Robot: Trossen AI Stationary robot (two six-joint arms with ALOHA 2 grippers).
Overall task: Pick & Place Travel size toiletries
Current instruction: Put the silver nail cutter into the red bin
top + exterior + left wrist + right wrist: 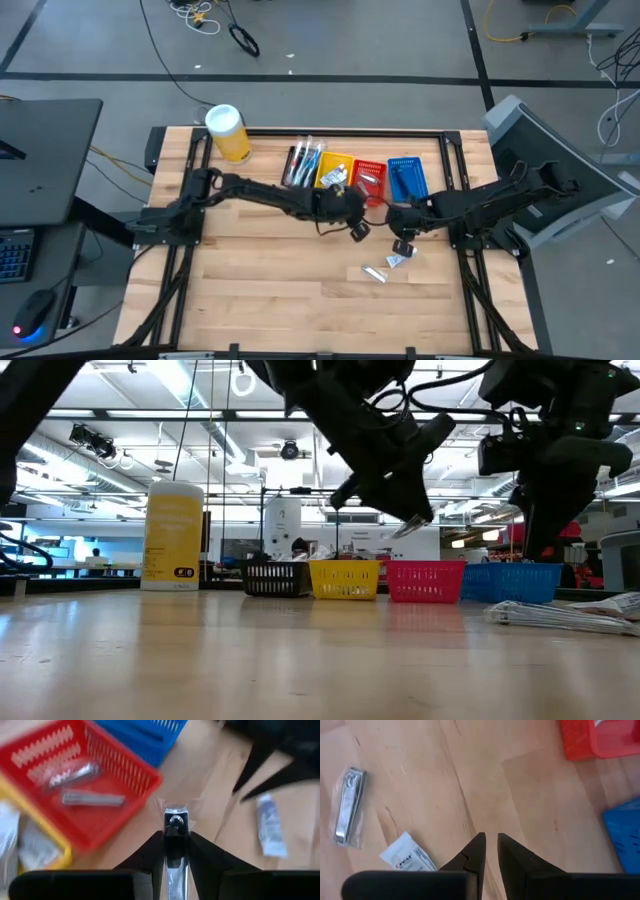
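Pinching a shiny metal nail clipper point(176, 827) in crinkly clear wrap, my left gripper point(176, 851) hangs just beside the slatted red basket point(131, 780), which already holds two wrapped metal pieces. My right wrist view shows another bagged clipper point(348, 806) and a small white tube point(408, 854) on the wooden table point(520, 790); my right gripper point(490, 845) hovers near them, fingers slightly parted, holding nothing.

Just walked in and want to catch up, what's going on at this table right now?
Two robot arms are sorting small toiletries into a row of baskets. The left gripper holds a wrapped nail clipper above the table beside the red basket, which already has two clippers inside. The right gripper hovers empty over the wood, near another wrapped clipper and a white tube.
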